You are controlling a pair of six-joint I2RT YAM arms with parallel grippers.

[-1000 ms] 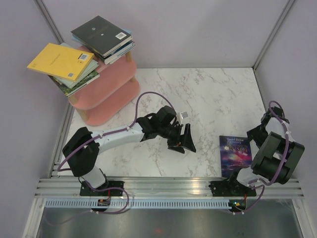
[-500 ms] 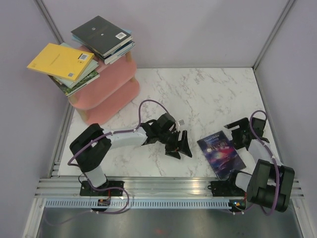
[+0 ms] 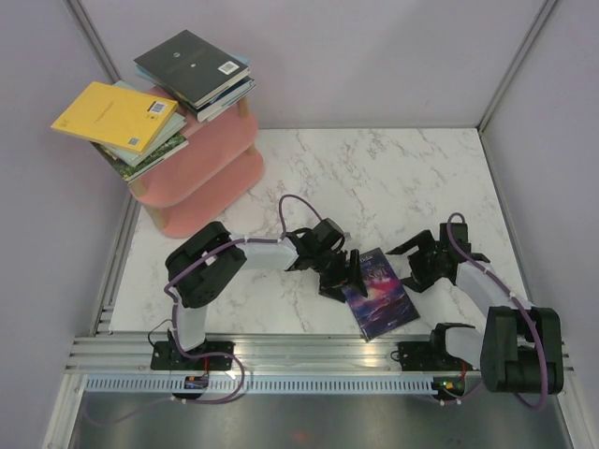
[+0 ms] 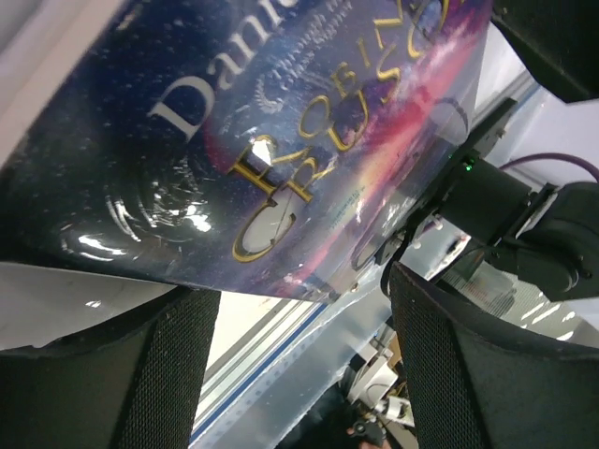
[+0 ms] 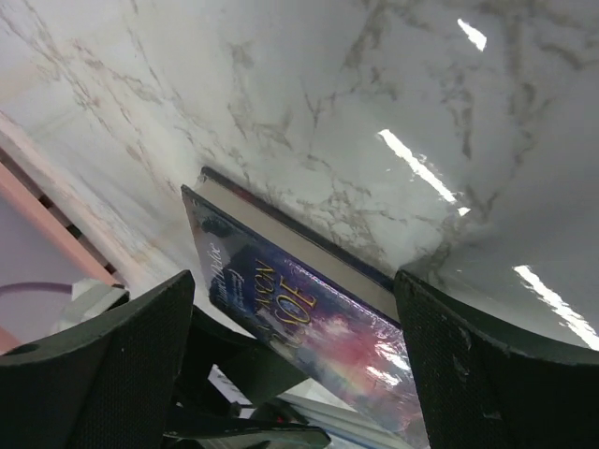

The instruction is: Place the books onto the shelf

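Marble table (image 3: 393,178) carries the purple galaxy book (image 3: 379,293) flat near its front edge, between the left gripper (image 3: 339,279) and right gripper (image 3: 412,269), both with fingers spread wide. Whether either gripper touches the book is unclear. Other books (image 3: 197,70) sit stacked on the shelf (image 3: 201,178).

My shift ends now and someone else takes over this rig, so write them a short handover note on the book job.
Left hand: open, at the left edge of the purple galaxy book, not closed on it.
Right hand: open, just right of that book, holding nothing.
The book lies on the table between the two hands, near the front edge.
Done: the other books sit on top of the shelf, as a yellow-topped stack and a black-topped stack.
Left: grasp the purple galaxy book and put it onto the shelf.
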